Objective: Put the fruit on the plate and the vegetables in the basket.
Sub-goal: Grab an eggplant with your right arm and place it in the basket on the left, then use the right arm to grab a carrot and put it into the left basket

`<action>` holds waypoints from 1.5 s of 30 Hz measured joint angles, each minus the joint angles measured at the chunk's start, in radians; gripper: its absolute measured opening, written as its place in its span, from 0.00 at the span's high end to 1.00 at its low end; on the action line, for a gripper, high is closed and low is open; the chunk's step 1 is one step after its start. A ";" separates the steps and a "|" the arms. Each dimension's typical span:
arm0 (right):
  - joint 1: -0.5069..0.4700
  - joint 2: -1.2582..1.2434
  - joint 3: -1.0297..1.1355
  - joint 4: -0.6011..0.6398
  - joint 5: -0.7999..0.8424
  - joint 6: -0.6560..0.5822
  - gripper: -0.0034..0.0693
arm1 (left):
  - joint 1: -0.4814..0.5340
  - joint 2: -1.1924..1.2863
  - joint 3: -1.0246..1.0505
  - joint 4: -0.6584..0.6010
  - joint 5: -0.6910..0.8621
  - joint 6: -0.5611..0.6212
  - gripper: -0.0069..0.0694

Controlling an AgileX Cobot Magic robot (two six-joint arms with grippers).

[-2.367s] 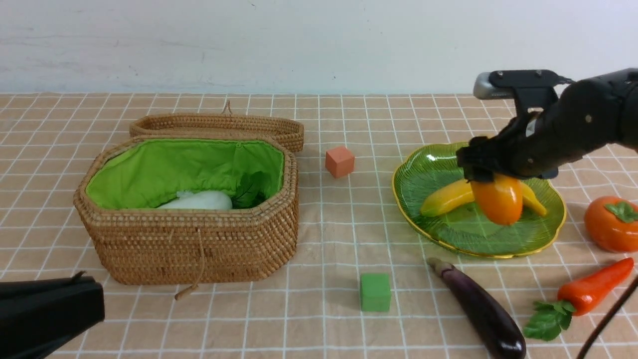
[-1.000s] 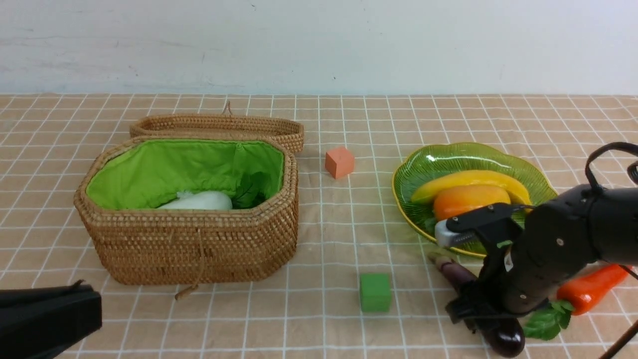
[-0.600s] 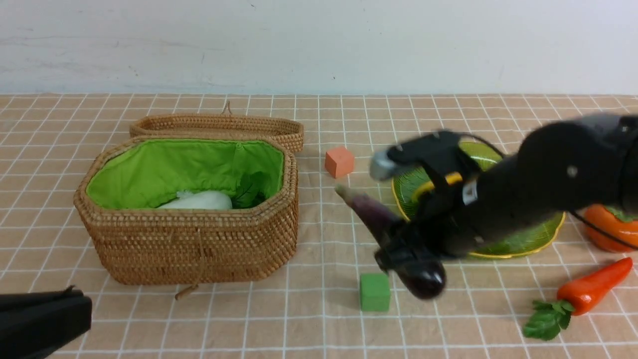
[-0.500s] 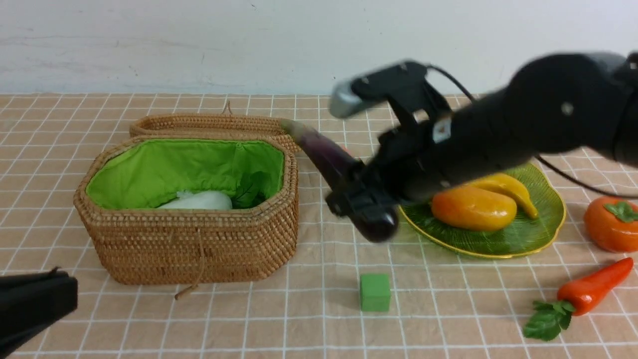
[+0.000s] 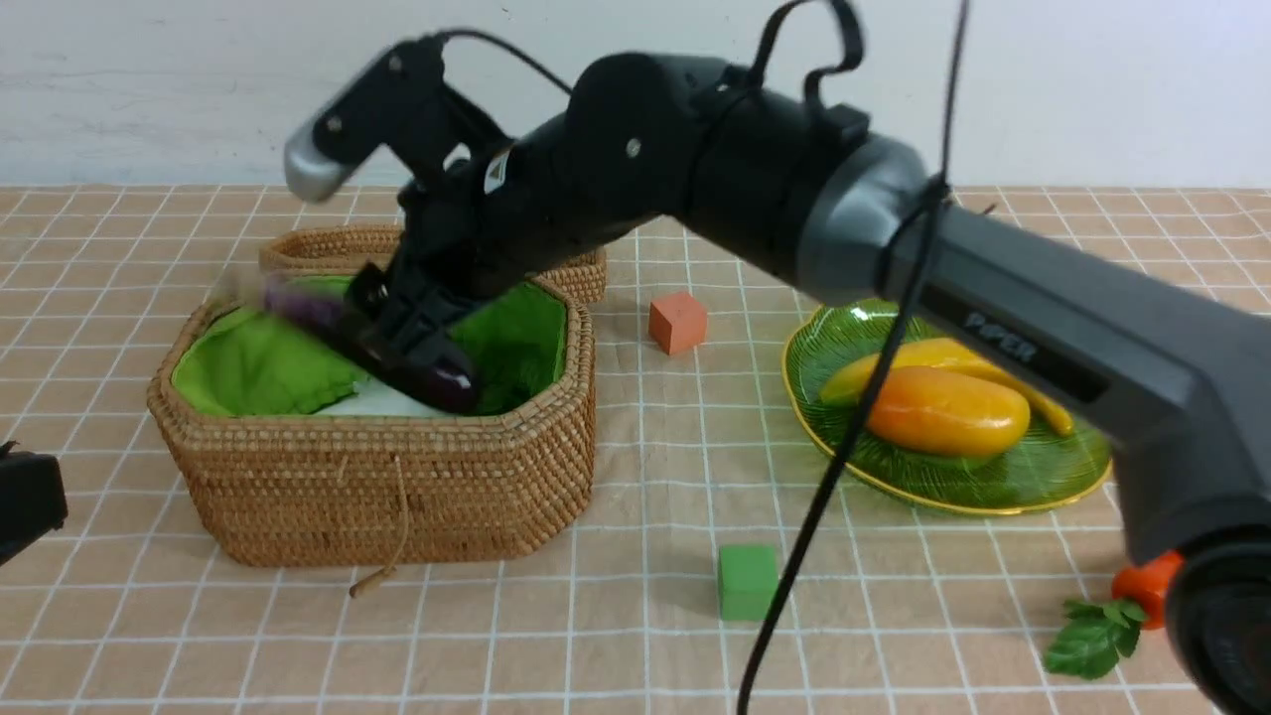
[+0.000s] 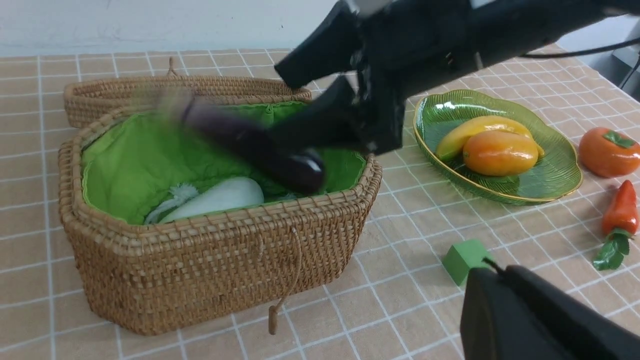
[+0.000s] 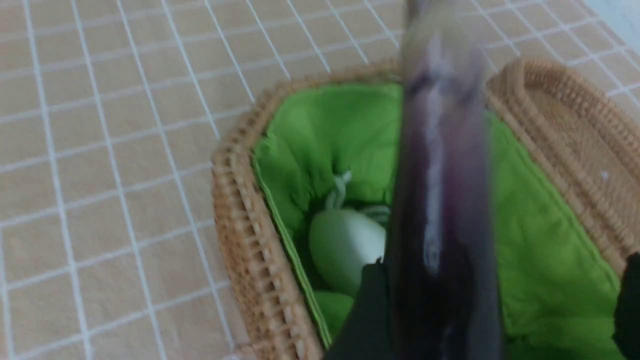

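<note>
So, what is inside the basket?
A white radish lies on the green lining; a blurred purple eggplant is over it. The floor under the eggplant is hidden.

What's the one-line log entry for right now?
right gripper open over basket | eggplant blurred at gripper, above radish | banana, mango on plate | persimmon, carrot on table | left gripper shut
</note>
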State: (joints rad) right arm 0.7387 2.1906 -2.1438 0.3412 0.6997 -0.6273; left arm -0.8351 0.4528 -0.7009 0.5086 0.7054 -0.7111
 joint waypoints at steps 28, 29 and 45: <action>-0.532 -0.892 1.004 -0.527 0.476 1.182 0.72 | 0.000 0.000 0.000 -0.465 -0.085 0.592 0.89; -0.610 -0.880 1.058 -0.473 0.406 1.195 0.62 | 0.000 0.000 0.000 -0.465 -0.085 0.593 0.89; -0.758 -0.466 1.116 -0.212 0.031 1.007 0.15 | 0.000 0.000 0.002 -0.475 -0.086 0.596 0.89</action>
State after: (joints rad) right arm -0.0189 1.7250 -1.0274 0.1297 0.7307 0.3798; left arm -0.8351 0.4528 -0.6984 0.0335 0.6194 -0.1150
